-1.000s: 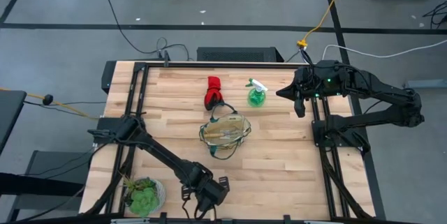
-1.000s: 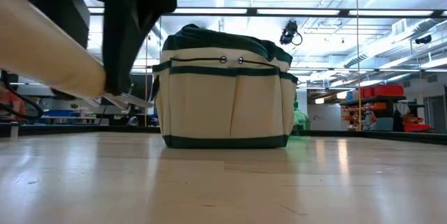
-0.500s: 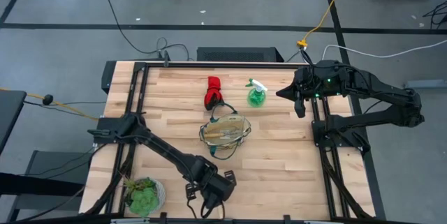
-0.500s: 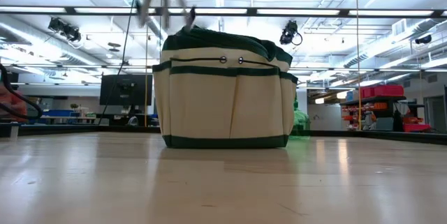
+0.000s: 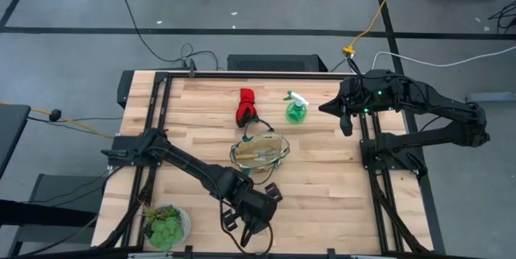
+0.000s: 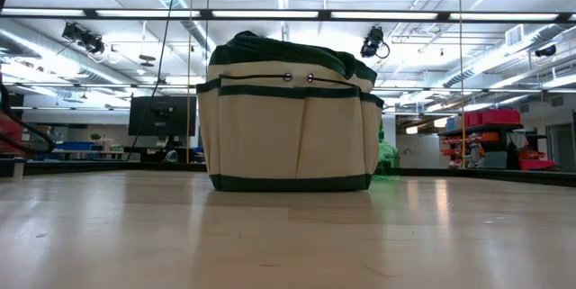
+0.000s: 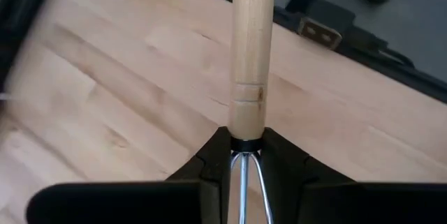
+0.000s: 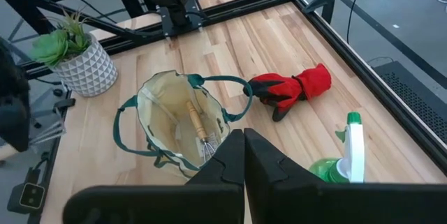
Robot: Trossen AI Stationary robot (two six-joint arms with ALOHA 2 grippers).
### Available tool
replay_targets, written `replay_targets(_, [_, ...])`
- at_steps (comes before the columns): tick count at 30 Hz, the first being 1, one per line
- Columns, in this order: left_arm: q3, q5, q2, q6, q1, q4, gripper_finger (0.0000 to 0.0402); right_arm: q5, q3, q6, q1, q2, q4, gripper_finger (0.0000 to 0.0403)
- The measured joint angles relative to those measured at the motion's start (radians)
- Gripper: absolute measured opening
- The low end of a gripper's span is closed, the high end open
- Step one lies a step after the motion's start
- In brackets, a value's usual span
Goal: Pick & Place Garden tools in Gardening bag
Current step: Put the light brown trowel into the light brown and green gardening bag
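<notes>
Pale wood fills the left wrist view: the left pincer (image 7: 244, 165) is clamped on a hand rake (image 7: 250, 63) at the collar where its handle meets the metal prongs. In the high view this pincer (image 5: 256, 215) hangs over the near part of the counter (image 5: 322, 186), just short of the gardening bag (image 5: 260, 152). The tan bag with its green rim sits mid-counter, and a second rake (image 8: 197, 123) lies inside it. Beyond the bag, the red-and-black glove bundle (image 5: 246, 106) and the green spray bottle (image 5: 296, 110) rest apart from each other. A potted plant (image 5: 165, 224) stands at the near left corner. The right pincer (image 5: 347, 122) waits at the counter's right edge, fingers pressed together on nothing.
</notes>
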Motion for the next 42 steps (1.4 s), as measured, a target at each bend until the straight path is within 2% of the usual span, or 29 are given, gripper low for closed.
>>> replay_targets(14, [0.246,-0.023,0.0,-0.077,0.065,-0.111,0.0062,0.0,0.0,-0.024,0.0,0.0,0.0,0.0002])
replay_targets(23, [0.246,-0.041,-0.046,-0.129,0.131,-0.117,0.0062,0.0,0.0,-0.041,0.004,0.0,0.009,0.0001])
replay_targets(30, [0.24,-0.067,-0.08,-0.132,0.187,-0.138,0.0063,0.0,0.0,-0.1,0.055,-0.011,0.079,0.0001])
replay_targets(35, [0.241,-0.07,-0.104,-0.156,0.232,-0.144,0.0063,0.011,0.0,-0.134,0.104,-0.059,0.128,0.0])
replay_targets(42, [0.24,-0.071,-0.124,-0.199,0.285,-0.158,0.0062,0.088,0.0,-0.149,0.144,-0.149,0.14,0.0])
